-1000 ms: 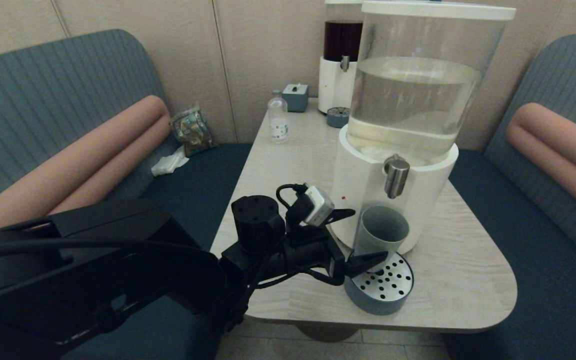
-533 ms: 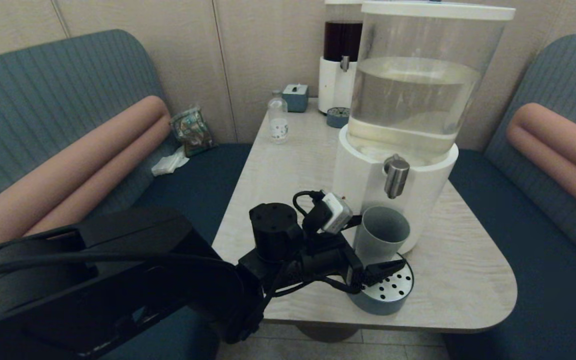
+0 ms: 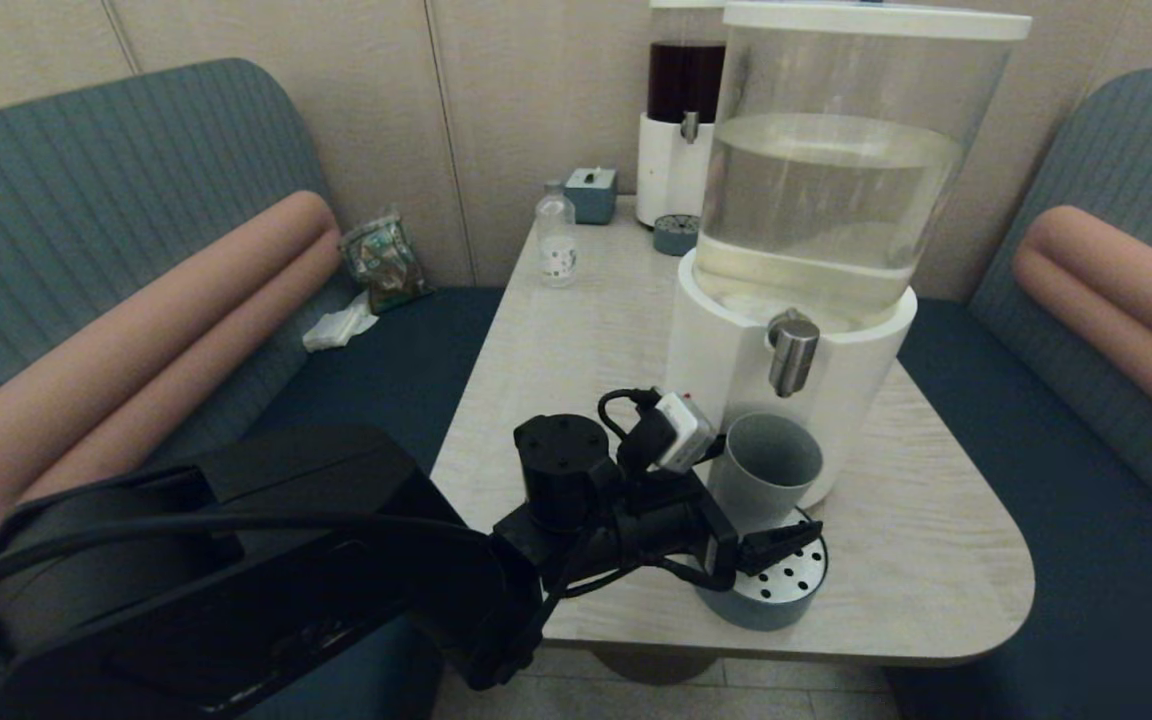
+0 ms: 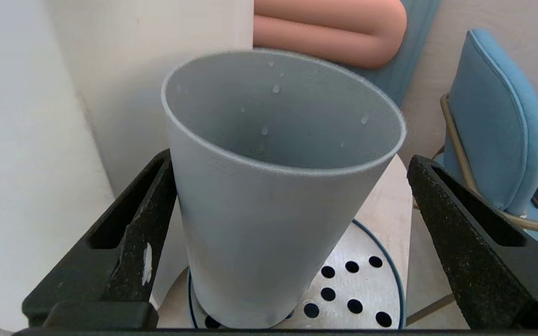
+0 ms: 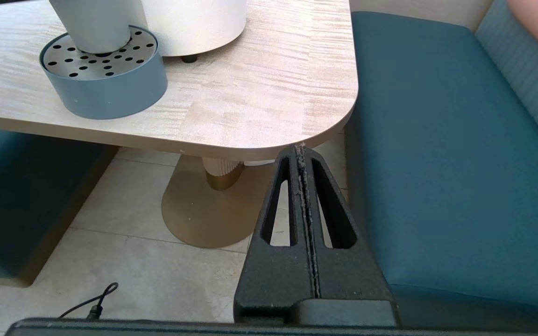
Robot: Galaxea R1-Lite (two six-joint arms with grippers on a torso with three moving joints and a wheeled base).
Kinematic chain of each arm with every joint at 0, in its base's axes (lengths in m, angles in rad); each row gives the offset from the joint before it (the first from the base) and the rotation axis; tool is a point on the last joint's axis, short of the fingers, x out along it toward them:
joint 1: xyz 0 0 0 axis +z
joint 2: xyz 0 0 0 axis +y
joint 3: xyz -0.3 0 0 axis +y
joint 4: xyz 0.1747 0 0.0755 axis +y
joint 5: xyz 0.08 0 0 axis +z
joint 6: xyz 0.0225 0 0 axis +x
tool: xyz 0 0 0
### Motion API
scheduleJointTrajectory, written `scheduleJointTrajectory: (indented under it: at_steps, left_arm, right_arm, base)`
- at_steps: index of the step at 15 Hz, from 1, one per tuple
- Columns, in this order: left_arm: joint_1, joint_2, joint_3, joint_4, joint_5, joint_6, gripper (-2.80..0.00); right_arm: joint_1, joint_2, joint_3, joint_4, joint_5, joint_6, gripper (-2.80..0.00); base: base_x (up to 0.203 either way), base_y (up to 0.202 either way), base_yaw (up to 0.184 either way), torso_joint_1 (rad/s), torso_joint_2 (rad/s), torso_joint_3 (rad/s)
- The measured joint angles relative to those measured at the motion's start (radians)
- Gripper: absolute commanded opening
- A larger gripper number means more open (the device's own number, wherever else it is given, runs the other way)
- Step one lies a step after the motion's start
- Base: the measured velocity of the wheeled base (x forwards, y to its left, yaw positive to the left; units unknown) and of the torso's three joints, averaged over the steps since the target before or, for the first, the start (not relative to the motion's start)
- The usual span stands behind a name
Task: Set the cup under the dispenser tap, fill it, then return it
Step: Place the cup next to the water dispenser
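The grey-blue cup (image 3: 764, 470) stands upright on the round perforated drip tray (image 3: 771, 590), right below the steel dispenser tap (image 3: 793, 352) of the big white-based dispenser (image 3: 816, 200). My left gripper (image 3: 751, 497) reaches in from the left, open, with a finger on either side of the cup. In the left wrist view the cup (image 4: 269, 196) fills the gap of the left gripper (image 4: 292, 161); one finger (image 4: 147, 224) lies close against it, the other (image 4: 460, 233) stands slightly apart. Droplets cling inside the cup. My right gripper (image 5: 300, 151) hangs shut below the table's near right corner.
At the table's far end stand a small clear bottle (image 3: 556, 240), a grey box (image 3: 591, 193) and the dark-red dispenser (image 3: 681, 120) with its own tray (image 3: 676, 235). Upholstered benches flank the table (image 3: 916, 560). A blue chair (image 4: 498, 135) is beyond.
My left arm has pushed forward and to the right, bringing its open fingers further around the cup. The cup has stayed on the drip tray.
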Motion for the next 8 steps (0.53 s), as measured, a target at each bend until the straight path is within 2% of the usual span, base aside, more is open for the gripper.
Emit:
scheduleJointTrajectory:
  at_steps: [8]
  left_arm:
    - [-0.006, 0.002, 0.006, -0.016, 0.031, -0.021, -2.80]
  right_arm:
    - [0.000, 0.000, 0.000, 0.000, 0.000, 0.000, -2.80]
  base:
    - [0.000, 0.000, 0.000, 0.000, 0.00, 0.000]
